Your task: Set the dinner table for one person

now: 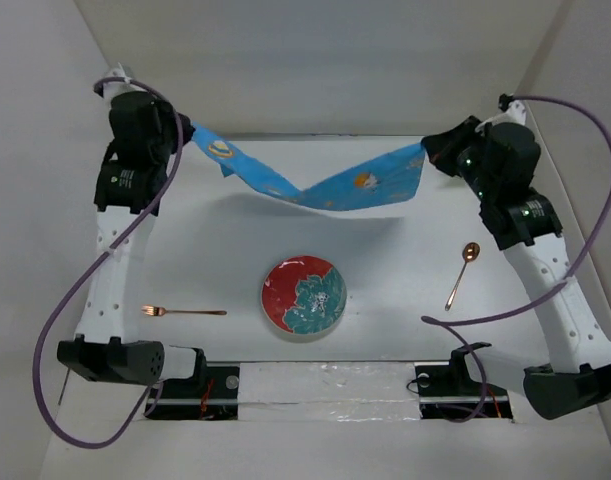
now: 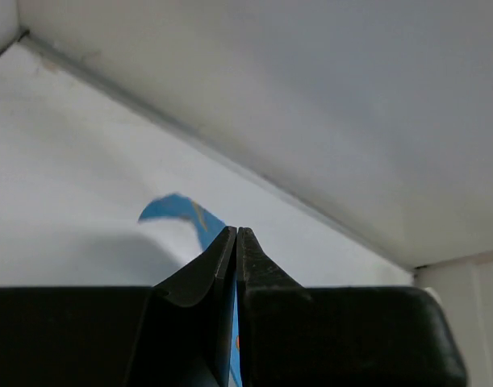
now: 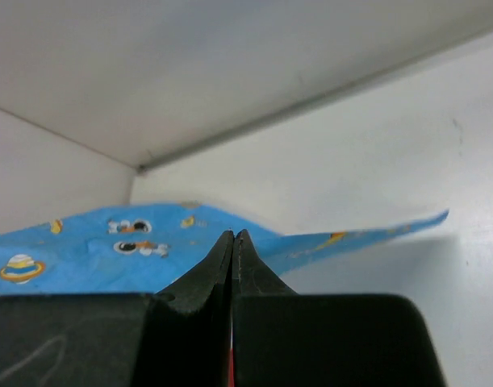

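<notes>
The setting is judged to be at an early stage. The blue cartoon-print cloth mat (image 1: 315,185) is not yet laid: it is held up by two corners over the far half of the dinner table (image 1: 385,335), the large plain white work surface with high side walls. It is strung between the two arms and sags in a shallow V at its middle. From the top view it cannot be told for certain whether the lowest fold is clear of the surface, though the shadow cast beneath suggests that it is.

The round red and teal flower-patterned plate (image 1: 303,296) lies on the bare table near the front centre. The slim copper fork (image 1: 183,311) lies well to its left and the copper spoon (image 1: 463,273) well to its right, set at a slant. By this reading, the mat remains to be spread flat, the plate to be set on it, and the cutlery to be brought in beside the plate.

The left gripper (image 2: 237,234) is seen with its fingers nearly together, only a slight gap between them, and a strip of the blue cloth pinched there. The right gripper (image 3: 233,235) is closed tightly on the opposite corner, with the printed cloth spreading away behind its tips.
</notes>
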Available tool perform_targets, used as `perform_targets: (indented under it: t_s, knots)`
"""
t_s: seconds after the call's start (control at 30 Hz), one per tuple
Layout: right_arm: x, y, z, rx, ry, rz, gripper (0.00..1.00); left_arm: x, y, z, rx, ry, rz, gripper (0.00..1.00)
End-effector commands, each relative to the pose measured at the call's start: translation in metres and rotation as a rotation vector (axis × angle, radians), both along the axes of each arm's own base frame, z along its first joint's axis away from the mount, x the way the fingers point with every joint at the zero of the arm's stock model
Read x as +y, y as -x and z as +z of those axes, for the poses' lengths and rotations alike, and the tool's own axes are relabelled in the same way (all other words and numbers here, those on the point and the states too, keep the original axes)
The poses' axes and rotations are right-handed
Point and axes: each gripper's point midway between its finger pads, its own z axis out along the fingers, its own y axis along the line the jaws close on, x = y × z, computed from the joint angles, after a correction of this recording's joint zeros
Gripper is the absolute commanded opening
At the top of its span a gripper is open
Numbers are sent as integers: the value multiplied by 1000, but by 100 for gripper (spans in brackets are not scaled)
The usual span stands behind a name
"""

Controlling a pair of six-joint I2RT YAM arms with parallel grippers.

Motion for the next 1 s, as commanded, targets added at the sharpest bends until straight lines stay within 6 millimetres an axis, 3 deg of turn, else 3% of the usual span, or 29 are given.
perform_targets:
  t_s: [0.0, 0.07, 0.17, 0.27, 0.3, 0.37, 0.4, 0.5, 0.57, 0.6, 0.63, 0.67, 0.7, 0.73, 0.77, 0.87, 0.9, 0.97]
  knots:
    - [-18, 17, 56, -96, 20, -58, 0, 2, 21, 62, -133, 38, 4, 0]
    - [-22, 27, 85, -153, 2, -64, 0, 5, 30, 95, -209, 40, 11, 0]
    - [-25, 32, 102, -184, -7, -72, 0, 8, 34, 123, -275, 24, 16, 0]
    - [-31, 18, 105, -185, 2, -102, 0, 9, 8, 112, -237, 25, 8, 0]
    - [-35, 4, 96, -160, 10, -111, 0, 6, -9, 93, -185, 35, -16, 0]
    - [-39, -16, 90, -154, 17, -129, 0, 4, -26, 78, -157, 38, -20, 0]
    - [-40, -37, 72, -112, 32, -132, 0, 1, -39, 64, -126, 48, -29, 0]
    - [-43, -68, 64, -89, 39, -143, 0, 8, -63, 49, -93, 77, -26, 0]
    - [-41, -97, 58, -79, 38, -142, 0, 17, -74, 51, -109, 92, -7, 0]
    - [-39, -105, 57, -78, 37, -134, 0, 9, -84, 41, -88, 117, -44, 0]
    - [-41, -123, 43, -47, 32, -141, 0, 13, -90, 38, -81, 126, -38, 0]
    - [-45, -128, 63, -83, 22, -147, 0, 19, -93, 52, -110, 135, -35, 0]
    - [-43, -133, 66, -86, 17, -143, 0, 16, -103, 42, -88, 145, -50, 0]
    - [-46, -139, 69, -85, 10, -149, 0, 19, -106, 46, -93, 159, -47, 0]
    - [-50, -146, 82, -102, 2, -154, 0, 17, -106, 62, -129, 168, -60, 0]
    - [-56, -155, 96, -125, -19, -153, 0, 23, -106, 77, -172, 184, -67, 0]
    - [-56, -150, 114, -163, -29, -147, 0, 20, -102, 84, -186, 187, -80, 0]
    - [-54, -148, 117, -174, -31, -138, 0, 24, -101, 75, -174, 181, -78, 0]
